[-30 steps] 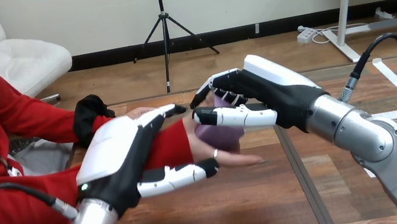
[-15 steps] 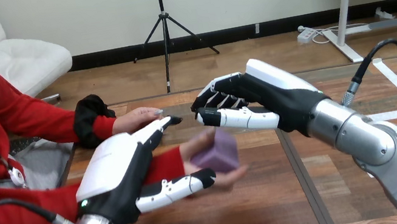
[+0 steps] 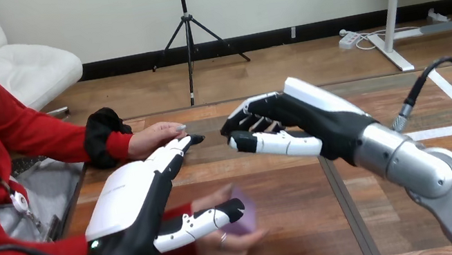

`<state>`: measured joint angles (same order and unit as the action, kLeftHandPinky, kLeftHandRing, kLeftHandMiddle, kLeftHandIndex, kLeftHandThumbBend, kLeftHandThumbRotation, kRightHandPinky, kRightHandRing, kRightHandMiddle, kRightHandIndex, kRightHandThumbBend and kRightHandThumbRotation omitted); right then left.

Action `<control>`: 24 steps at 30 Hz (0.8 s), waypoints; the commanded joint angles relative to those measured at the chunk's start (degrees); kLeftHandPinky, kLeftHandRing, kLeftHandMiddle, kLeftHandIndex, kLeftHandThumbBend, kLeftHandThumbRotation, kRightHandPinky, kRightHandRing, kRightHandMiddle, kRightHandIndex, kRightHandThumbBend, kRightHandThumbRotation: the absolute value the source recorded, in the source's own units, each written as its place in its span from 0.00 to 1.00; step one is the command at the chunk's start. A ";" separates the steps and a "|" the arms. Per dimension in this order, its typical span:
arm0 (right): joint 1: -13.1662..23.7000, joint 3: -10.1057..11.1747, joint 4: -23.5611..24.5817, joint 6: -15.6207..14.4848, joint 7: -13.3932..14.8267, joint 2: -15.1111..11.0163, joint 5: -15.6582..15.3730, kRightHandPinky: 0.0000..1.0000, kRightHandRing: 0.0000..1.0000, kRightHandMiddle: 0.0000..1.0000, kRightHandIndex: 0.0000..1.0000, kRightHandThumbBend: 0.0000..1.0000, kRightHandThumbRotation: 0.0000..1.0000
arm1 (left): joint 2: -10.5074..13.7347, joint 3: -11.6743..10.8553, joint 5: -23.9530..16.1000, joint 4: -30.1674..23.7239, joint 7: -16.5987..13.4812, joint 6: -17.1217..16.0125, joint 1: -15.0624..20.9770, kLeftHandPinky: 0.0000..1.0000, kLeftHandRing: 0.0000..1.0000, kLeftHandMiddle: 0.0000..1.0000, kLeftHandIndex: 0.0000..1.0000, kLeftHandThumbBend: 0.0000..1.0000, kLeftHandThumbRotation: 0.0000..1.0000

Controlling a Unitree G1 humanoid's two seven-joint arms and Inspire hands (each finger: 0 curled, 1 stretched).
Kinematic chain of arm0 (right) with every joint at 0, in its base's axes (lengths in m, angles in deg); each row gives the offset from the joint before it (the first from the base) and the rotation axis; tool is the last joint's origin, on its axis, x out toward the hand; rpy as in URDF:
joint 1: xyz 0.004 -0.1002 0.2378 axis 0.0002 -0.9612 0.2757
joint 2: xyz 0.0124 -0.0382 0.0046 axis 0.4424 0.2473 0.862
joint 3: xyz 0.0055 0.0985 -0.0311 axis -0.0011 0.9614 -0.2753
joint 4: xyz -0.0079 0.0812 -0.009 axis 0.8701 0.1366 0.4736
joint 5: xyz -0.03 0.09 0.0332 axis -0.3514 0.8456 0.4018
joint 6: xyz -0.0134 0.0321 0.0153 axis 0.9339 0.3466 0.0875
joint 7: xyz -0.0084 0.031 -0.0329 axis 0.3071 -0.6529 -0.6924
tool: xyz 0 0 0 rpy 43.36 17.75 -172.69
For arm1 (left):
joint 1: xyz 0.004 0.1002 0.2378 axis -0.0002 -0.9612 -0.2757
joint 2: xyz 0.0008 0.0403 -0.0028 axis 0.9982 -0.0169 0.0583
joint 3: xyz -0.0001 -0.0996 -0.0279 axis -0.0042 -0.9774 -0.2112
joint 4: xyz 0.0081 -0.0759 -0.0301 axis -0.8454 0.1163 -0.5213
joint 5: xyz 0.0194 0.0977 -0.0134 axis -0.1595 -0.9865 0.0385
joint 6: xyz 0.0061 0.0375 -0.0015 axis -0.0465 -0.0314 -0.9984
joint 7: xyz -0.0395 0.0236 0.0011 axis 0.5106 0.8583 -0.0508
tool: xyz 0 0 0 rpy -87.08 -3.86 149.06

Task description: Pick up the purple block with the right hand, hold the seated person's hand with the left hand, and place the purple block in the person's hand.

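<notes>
The purple block (image 3: 244,214) is judged delivered into the person's near hand (image 3: 224,243); the right hand (image 3: 292,123) is curled empty; the left hand (image 3: 131,204) is spread wide beside it.

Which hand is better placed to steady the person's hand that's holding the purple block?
Left. The left hand sits right beside the person's lower hand, its thumb overlapping the purple block. The right hand is farther off over the table, curled fingers holding nothing.
</notes>
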<state>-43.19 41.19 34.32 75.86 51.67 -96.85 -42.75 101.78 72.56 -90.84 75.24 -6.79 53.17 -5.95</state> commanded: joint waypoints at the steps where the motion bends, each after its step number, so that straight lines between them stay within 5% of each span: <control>1: -0.55 2.88 4.15 0.51 0.50 -0.31 1.78 0.58 0.69 0.71 0.72 0.92 1.00 | -0.64 -1.41 0.33 -0.33 -2.87 -1.39 0.21 0.80 0.89 0.91 0.90 1.00 1.00; 16: -9.45 6.15 11.84 1.69 2.72 0.86 5.51 0.56 0.65 0.70 0.73 0.87 1.00 | -4.68 -3.31 4.69 0.47 -9.26 -4.17 -3.76 0.67 0.79 0.84 0.82 0.98 1.00; 24: -16.20 7.36 15.63 4.95 4.91 2.22 7.35 0.59 0.68 0.72 0.76 0.85 1.00 | -6.33 -4.67 14.59 0.77 -7.10 -10.43 -5.88 0.66 0.78 0.82 0.79 0.89 1.00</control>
<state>-56.98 46.24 45.53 77.86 54.46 -96.38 -37.47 96.69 70.11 -81.41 76.14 -14.38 47.11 -12.65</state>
